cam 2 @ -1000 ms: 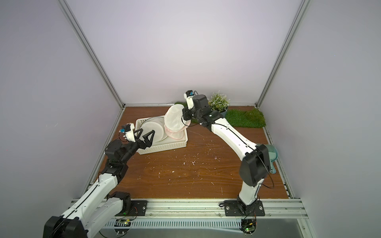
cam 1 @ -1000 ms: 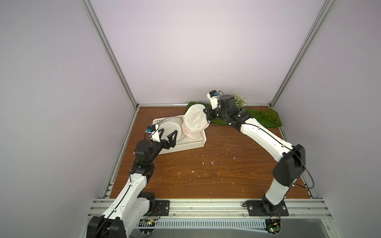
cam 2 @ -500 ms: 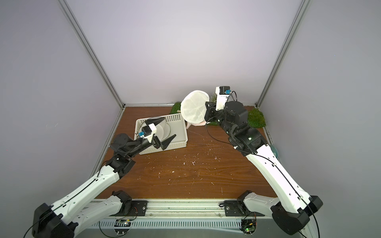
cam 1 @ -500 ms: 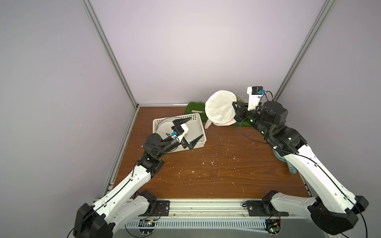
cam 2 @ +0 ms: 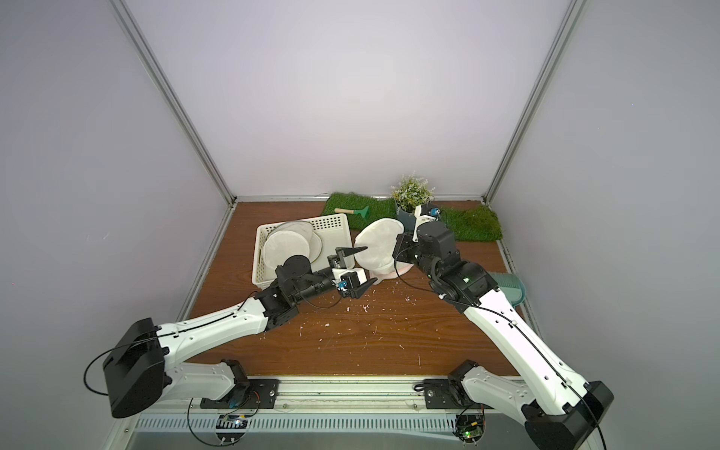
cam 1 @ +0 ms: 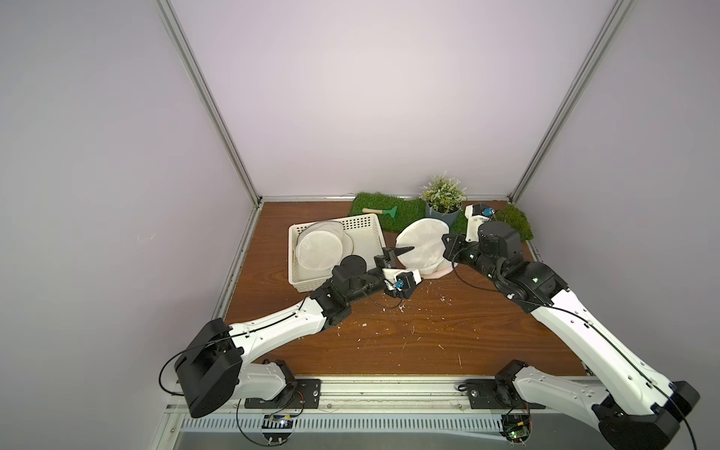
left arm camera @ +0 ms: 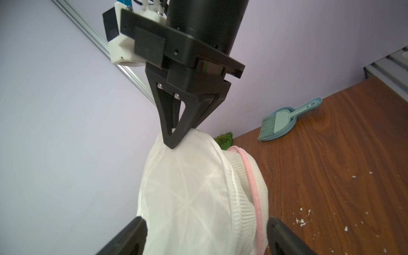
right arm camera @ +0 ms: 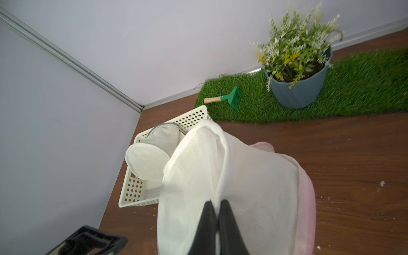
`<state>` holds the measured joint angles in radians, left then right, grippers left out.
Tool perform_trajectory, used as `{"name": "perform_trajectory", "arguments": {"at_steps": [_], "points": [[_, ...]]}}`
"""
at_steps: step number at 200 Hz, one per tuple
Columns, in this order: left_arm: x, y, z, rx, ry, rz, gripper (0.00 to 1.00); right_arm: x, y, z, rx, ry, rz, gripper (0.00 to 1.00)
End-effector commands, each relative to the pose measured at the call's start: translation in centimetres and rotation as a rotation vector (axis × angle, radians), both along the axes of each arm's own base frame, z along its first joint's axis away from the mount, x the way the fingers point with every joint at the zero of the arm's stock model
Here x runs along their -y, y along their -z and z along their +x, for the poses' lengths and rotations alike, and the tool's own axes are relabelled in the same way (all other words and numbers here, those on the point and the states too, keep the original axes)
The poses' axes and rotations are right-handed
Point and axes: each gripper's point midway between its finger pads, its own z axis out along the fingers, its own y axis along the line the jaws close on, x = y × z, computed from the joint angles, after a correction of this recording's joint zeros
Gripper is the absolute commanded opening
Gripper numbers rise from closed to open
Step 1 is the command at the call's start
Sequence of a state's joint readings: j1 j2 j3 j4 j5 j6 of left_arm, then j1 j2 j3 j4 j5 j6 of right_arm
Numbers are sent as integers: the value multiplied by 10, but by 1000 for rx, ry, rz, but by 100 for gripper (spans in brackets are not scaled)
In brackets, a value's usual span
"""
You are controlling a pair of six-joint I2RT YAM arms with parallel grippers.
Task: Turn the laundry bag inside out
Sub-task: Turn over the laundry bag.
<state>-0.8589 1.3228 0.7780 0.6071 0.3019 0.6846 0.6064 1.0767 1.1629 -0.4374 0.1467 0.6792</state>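
The right gripper [left arm camera: 173, 141] is closed tight, pinching a fold of white mesh at the edge of the laundry bag's [left arm camera: 194, 187] closed round end. The left gripper [cam 2: 370, 264] stands wide open, one finger on the far side of the bag and one on the near side, with the fabric between them. I cannot tell whether either finger touches it yet.

The bag hangs from the right gripper's pinch. In both top views its round closed end faces up and to the far left, and its pink rim [cam 1: 440, 272], the mouth, sags at the near side down by the table [cam 1: 389, 331]. Whether the rim rests on the wood is not clear. The long axis therefore runs from the pinch at the far right down to the mouth at the near side.

From the left fingers the bag lies directly to the right, already inside their span, and the mouth sits just beyond the near finger. The left arm looks better placed to take that rim. The basket [cam 1: 366, 226] is just to the left.
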Motion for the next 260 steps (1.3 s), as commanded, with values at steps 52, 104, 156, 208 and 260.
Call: {"name": "perform_trajectory", "arguments": {"at_steps": [52,104,156,208,260], "points": [[5,4,14,114,-62,50,61,-31,-7,4,-29,-66,203,0],[1,6,20,207,-111,105,28,-36,-2,7,-53,-76,213,0],[-1,12,23,133,-129,100,1,-39,-7,7,-4,-107,199,6],[-9,0,31,-73,-116,-14,0,-23,-24,4,94,-90,129,34],[-30,-22,37,-283,-34,-171,0,16,-55,-8,390,-74,-173,71]]}}
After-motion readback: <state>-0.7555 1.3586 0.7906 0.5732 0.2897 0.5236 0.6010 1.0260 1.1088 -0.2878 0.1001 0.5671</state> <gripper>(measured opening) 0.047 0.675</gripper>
